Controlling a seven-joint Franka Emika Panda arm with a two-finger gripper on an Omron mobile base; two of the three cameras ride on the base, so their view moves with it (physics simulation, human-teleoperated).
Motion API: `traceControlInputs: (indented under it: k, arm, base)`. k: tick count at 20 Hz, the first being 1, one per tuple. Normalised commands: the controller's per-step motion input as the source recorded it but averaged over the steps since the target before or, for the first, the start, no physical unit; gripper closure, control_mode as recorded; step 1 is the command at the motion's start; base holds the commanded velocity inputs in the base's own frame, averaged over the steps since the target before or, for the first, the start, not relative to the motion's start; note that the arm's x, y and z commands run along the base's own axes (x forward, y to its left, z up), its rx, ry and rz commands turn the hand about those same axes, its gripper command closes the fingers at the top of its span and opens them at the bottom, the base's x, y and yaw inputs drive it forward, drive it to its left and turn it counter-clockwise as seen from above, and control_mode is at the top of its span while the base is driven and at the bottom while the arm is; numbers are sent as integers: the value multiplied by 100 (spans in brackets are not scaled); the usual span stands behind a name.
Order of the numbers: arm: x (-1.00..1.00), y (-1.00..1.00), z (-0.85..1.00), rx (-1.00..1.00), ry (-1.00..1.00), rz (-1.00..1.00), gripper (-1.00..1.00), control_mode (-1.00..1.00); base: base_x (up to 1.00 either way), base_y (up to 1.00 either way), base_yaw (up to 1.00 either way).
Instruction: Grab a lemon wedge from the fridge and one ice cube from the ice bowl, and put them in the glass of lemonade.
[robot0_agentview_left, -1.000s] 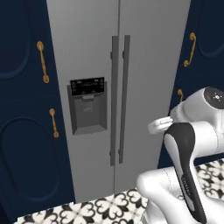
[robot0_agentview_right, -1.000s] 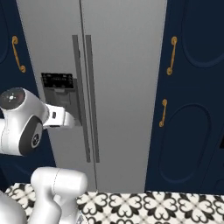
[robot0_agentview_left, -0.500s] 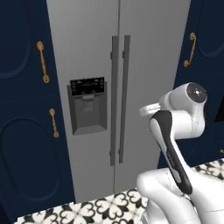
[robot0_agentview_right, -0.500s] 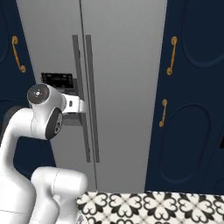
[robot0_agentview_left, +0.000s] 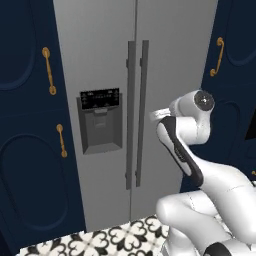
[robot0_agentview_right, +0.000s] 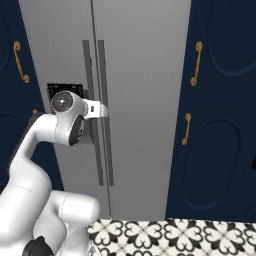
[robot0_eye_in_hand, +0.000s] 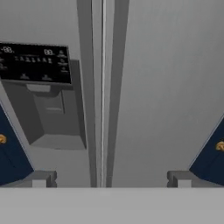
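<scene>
Facing the fridge (robot0_agentview_left: 165, 55), both steel doors closed, twin dark bar handles (robot0_agentview_left: 136, 112) side by side at the centre seam. Black dispenser panel (robot0_agentview_left: 100, 99) on the left door, grey recess beneath. Navy cabinets (robot0_agentview_right: 220, 110) with brass handles (robot0_agentview_right: 196, 62) on either side. Arm raised toward the handles. Fingers (robot0_eye_in_hand: 39, 178) spread wide and released, grasping nothing, straddling both bar handles in the hand view, not touching them. Patterned black-and-white floor tiles (robot0_agentview_right: 165, 232) below.
</scene>
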Motion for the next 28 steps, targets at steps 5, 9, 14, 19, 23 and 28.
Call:
traceControlInputs:
  k: [5, 9, 14, 19, 23, 28]
  arm:
    - [84, 0, -2, -1, -7, 0, -100, -100]
    - [70, 0, -14, -1, -11, 0, -100, -100]
    - [79, 0, -21, 0, -4, 0, -100, -100]
    - [87, 0, -19, 0, -1, 0, -100, -100]
    - [87, 0, -27, 0, -3, 0, -100, -100]
    - [91, 0, -22, 0, 0, 0, -100, -100]
  base:
    - [0, 0, 0]
    - [0, 0, 0]
    - [0, 0, 0]
    - [0, 0, 0]
    - [0, 0, 0]
    - [0, 0, 0]
